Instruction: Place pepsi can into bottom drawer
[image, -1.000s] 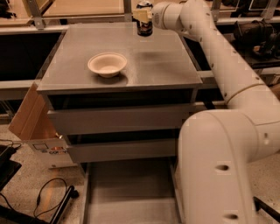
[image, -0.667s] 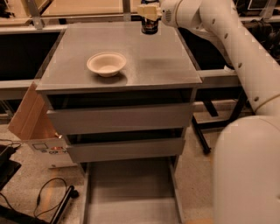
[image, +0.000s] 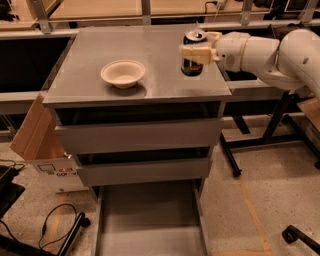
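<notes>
I see the pepsi can (image: 194, 36) held upright near the right edge of the worktop (image: 150, 55). Its silver top faces up and its dark body is partly covered. The gripper (image: 195, 45) reaches in from the right, with its jaws closed around the can, 1 in front and 1 behind. The can's base is clear of the worktop. The bottom drawer (image: 150, 215), lowest of 3, is pulled out toward me. It is a shallow grey tray with low side walls, well below the can.
</notes>
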